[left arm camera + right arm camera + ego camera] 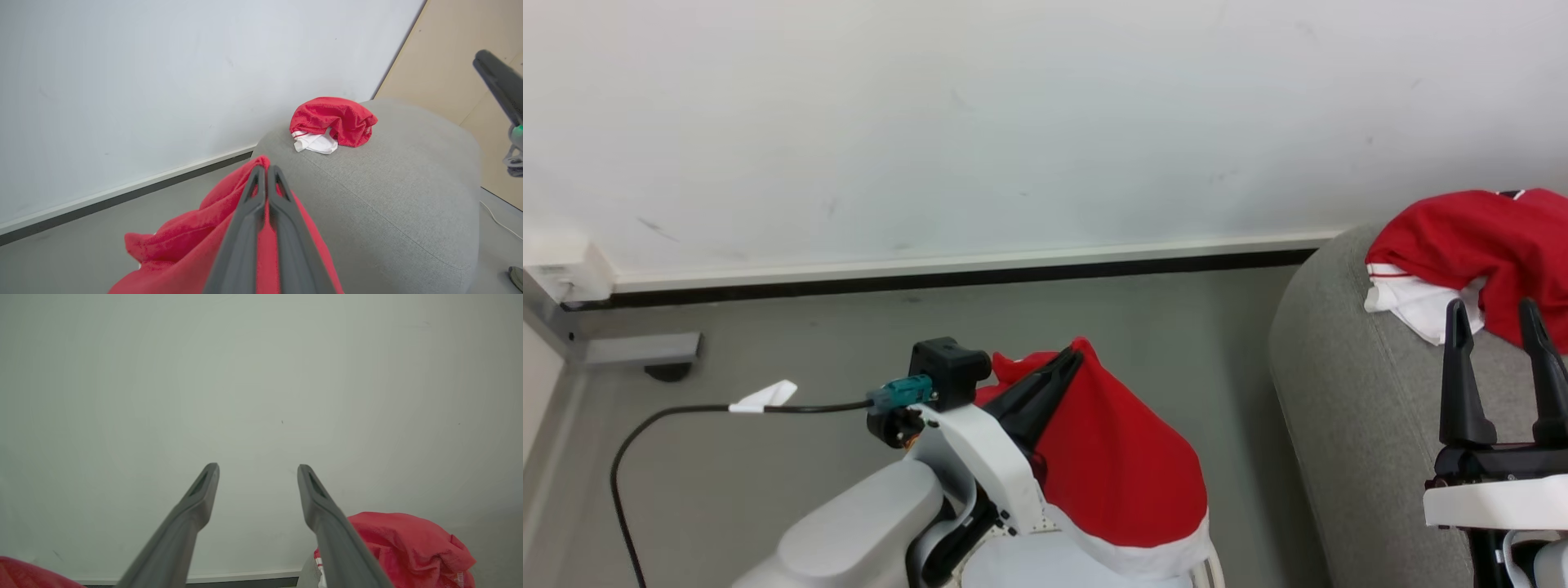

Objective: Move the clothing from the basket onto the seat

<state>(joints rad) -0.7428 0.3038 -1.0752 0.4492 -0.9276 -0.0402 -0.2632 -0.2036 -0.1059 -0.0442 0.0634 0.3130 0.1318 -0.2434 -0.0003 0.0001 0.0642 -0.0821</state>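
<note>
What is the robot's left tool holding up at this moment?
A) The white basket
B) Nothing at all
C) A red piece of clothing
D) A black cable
C: the left tool has its two fingers pressed together on a red garment that hangs from it, beside the grey seat where a second red garment already lies.
</note>
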